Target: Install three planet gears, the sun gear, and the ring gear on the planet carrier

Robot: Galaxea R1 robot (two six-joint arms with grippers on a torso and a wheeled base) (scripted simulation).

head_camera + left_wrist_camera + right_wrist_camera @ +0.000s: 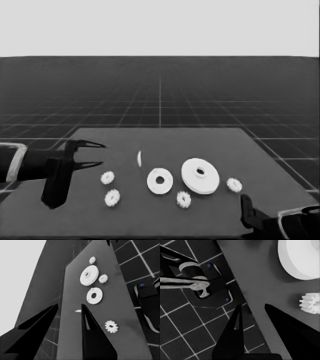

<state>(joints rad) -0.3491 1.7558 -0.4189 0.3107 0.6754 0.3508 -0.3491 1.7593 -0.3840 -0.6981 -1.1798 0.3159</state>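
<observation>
Head view: smaller round part [160, 181] lies mid-table, bare, nothing on it. Larger round part [200, 175] just right of it, not touching. Four gears scattered around it: two to its left [107, 177] [112, 198], one near its lower right [184, 200], one [234, 185] beyond the larger part. Thin white piece [139, 158] sits behind and left. Left gripper [95, 154] waits left of everything, fingers spread, holding nothing. Right gripper [246, 210] low at the near right corner, mostly cut off. Left wrist view: open fingers frame the thin piece; one gear hidden. Right wrist view: fingers [235, 337] apart, empty; larger part and one gear cropped at the edge.
</observation>
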